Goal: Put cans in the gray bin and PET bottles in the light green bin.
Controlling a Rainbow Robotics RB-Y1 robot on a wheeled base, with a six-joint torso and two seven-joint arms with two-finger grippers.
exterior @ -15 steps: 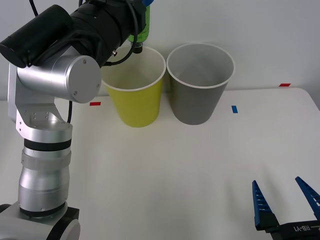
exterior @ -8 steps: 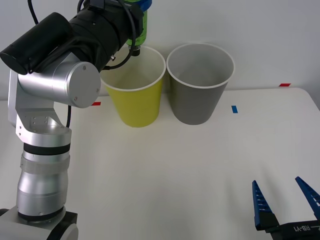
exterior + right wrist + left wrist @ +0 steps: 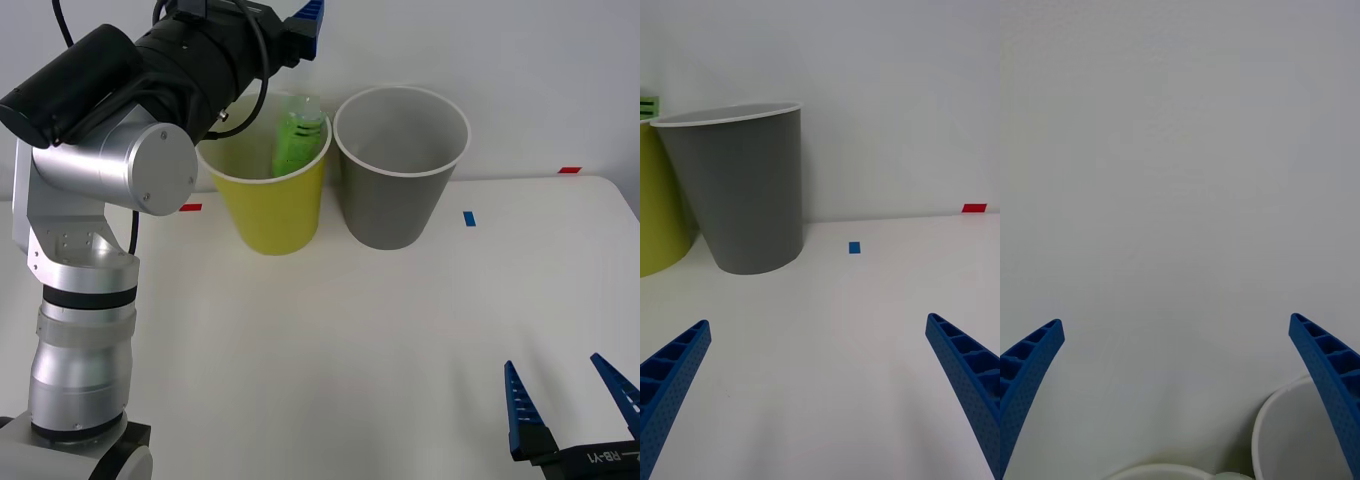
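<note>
Left gripper [image 3: 305, 20] spread wide, empty, above light green bin [image 3: 270, 205]. PET bottle [image 3: 297, 140] inside that bin, tilted, free of fingers. Best to lift straight up, clearing the rim. Right gripper [image 3: 568, 400] open, parked low.

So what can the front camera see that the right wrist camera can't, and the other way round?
Front view only: most of the green PET bottle inside the light green bin, with the open left gripper above it. Right wrist view only: a close, low side-on look along the table. Both: the gray bin, the two bins side by side, and the open right gripper.
</note>
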